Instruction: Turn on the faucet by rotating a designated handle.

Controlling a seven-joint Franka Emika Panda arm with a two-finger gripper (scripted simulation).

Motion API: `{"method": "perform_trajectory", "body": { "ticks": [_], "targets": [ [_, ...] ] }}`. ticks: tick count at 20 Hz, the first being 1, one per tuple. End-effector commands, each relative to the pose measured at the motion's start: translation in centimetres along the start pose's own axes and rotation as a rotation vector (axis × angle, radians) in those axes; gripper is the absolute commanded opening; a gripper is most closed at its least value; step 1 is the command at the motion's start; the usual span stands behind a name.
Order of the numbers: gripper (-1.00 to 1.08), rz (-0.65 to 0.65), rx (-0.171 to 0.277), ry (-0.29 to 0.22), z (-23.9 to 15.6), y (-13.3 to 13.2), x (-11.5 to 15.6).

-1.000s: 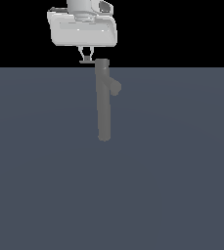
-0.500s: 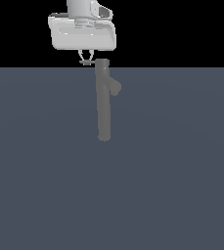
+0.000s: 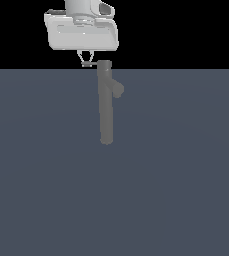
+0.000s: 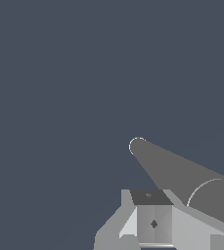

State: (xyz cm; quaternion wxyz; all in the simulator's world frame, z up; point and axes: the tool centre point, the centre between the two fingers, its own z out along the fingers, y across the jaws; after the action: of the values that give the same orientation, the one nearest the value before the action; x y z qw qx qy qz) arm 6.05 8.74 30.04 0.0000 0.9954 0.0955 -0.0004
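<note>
- Since a second ago, we see our white end effector (image 3: 87, 62) barely shifted beside the tall matte grey cylindrical faucet (image 3: 106, 105).
- Its fingers look pressed nearly together at the thin light grey handle rod (image 3: 89, 64); rotation remains, we judge.

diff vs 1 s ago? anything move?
The gripper shifted slightly toward the exterior view's left, closing on the handle at the column's top. Whether it has taken hold cannot be told. The faucet and its spout stayed as they were.
</note>
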Motion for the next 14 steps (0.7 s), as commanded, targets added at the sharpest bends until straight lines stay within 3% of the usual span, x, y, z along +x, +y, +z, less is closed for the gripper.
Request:
{"method": "perform_trajectory", "body": {
  "ticks": [1, 14],
  "targets": [
    [-1.00, 0.000, 0.000, 0.000, 0.0, -0.2, -0.7],
    [-1.00, -0.001, 0.000, 0.007, 0.0, 0.4, -3.3]
  ]
}}
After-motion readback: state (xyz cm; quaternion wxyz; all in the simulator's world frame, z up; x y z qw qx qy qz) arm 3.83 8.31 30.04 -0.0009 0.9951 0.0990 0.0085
